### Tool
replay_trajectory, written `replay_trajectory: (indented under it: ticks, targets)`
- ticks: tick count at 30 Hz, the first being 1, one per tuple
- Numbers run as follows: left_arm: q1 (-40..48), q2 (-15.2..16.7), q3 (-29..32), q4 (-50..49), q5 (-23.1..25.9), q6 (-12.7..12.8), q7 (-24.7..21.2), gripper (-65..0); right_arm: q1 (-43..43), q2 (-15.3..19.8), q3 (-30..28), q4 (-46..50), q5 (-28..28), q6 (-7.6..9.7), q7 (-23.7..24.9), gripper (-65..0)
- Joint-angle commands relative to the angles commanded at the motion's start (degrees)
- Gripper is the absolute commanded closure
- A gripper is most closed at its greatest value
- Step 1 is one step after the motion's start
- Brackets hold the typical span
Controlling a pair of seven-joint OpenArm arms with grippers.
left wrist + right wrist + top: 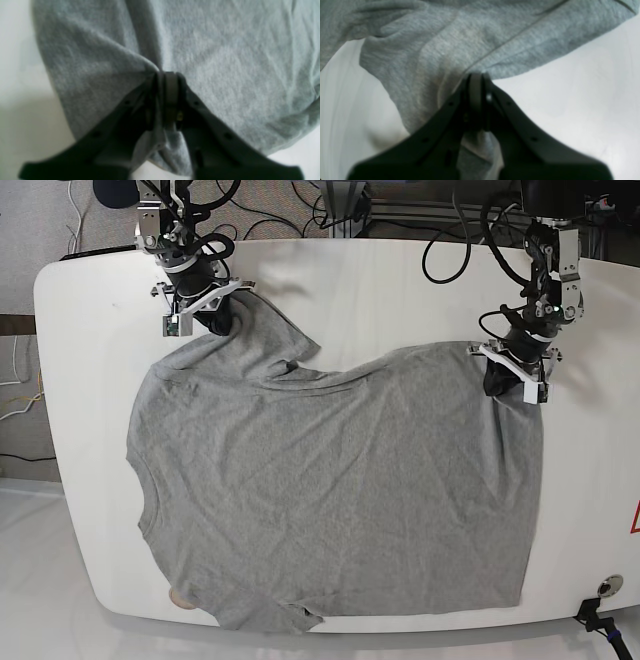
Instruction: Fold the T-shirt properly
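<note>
T-shirt (330, 490) edge hidden by hands

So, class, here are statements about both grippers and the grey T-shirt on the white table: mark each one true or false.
1. Both grippers pinch the T-shirt. True: left gripper, right gripper.
2. The T-shirt is folded into a neat square. False: it lies spread open on the table.
3. The T-shirt has a large print. False: plain grey.
4. Cables lie at the table's far edge. True.
</note>
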Motion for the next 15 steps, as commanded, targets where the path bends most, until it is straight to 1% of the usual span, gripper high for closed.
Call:
replay_trajectory:
  ticks: [2,5,6,8,15]
  targets:
    - [0.0,0.1,-0.4,0.6,-0.4,-0.2,-0.4,0.0,-0.1,0.0,0.1,0.1,0.1,0.05,0.2,0.0]
    - [0.2,-0.2,-1.0,2.3,-1.0,-0.6,0.8,0.0,-0.1,0.3,0.2,0.9,0.1,0.15,0.3,0.0]
    - [0.5,-0.3,-0.2,1.2,-0.1,-1.0,0.5,0.0,0.5,-0.2,0.0,0.3,-1.2,0.62,1.1,0.0]
    - [0.5,-0.4,-0.2,1.5,0.0,-1.1,0.7,0.0,0.5,0.0,0.2,0.5,-1.2,0.89,1.1,0.0]
    - [1.7,-1.1,-0.5,2.6,0.4,-1.8,0.7,0.0,-0.7,0.0,0.1,1.1,-1.1,1.29,2.3,0.0]
